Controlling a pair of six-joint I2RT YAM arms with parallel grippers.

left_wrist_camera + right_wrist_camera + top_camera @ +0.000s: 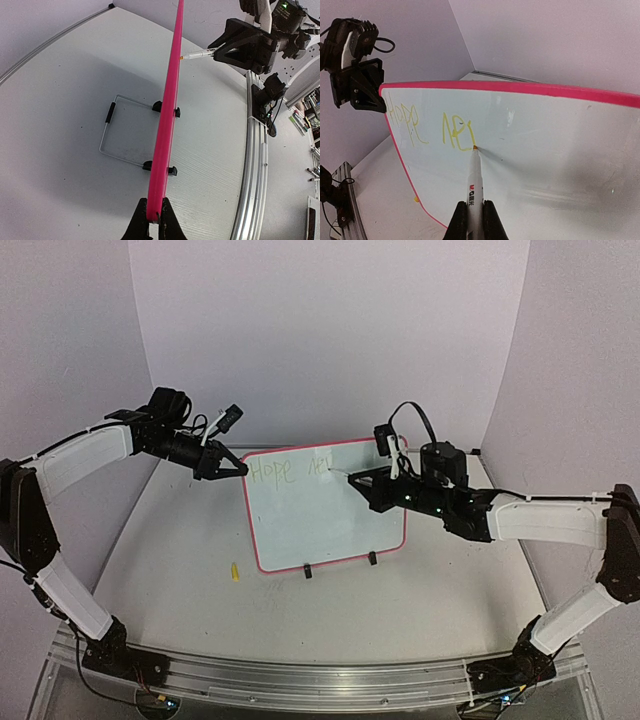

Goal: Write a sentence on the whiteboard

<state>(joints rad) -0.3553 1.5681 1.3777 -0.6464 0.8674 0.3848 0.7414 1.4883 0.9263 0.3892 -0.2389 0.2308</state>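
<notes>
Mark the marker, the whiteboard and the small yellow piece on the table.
marker (476,175), right wrist view, on its white barrel.
whiteboard (320,520), top external view, on its bare white face.
small yellow piece (233,570), top external view, on its middle.

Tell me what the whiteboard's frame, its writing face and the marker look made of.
The frame looks like smooth pink plastic with a soft sheen. The writing face is a glossy white coating showing blurred reflections; its core is unclear. The marker seems to be a smooth white plastic barrel with printed lettering and a yellow-orange felt-like tip.
</notes>
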